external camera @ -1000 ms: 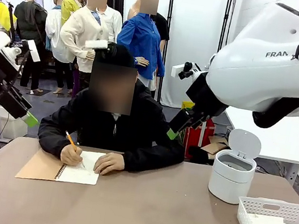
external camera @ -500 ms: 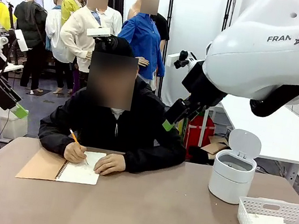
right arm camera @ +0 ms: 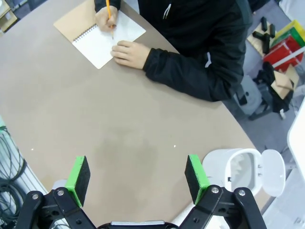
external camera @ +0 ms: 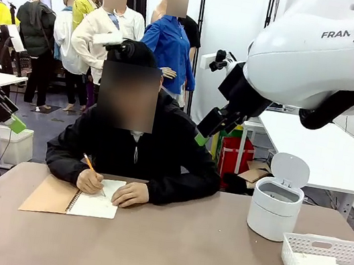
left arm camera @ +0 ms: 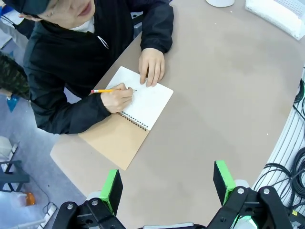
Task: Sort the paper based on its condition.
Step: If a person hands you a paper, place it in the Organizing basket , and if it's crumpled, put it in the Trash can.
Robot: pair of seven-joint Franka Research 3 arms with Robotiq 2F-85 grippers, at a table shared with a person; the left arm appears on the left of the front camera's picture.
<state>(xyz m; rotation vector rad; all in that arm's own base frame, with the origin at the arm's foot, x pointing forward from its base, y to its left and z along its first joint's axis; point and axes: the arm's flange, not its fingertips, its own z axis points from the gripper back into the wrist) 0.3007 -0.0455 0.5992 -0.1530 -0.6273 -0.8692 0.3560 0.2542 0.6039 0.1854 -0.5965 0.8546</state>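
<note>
**Paper on the notebook, both grippers open and empty**

Paper [external camera: 98, 206] here is the white page lying open on the notebook [external camera: 51, 196], with the kraft cover folded out to its left.

- Left gripper [left arm camera: 167, 168]: fingers spread wide, nothing between them. It looks down from above, with the notebook ahead of its green pads [left arm camera: 112, 187].
- Right gripper [right arm camera: 137, 160]: fingers wide apart, holding nothing. The notebook sits far ahead of it.
- Table [external camera: 176, 258]: brown top, bare between the notebook and the near edge.
- Basket [external camera: 328, 245]: well right of the notebook and nearer the camera. Its inside looks flat white, but I can't tell whether a sheet lies in it.
- Bin [external camera: 275, 207]: right of the notebook, a bit farther back, lid flipped up.
- Person: seated just behind the notebook. One hand [external camera: 90, 181] holds a pencil [external camera: 89, 162] on the page. The other hand [external camera: 130, 194] rests on the page's right edge.
- From the front, both grippers hang high above the notebook, one to its left and one to its right.
</note>
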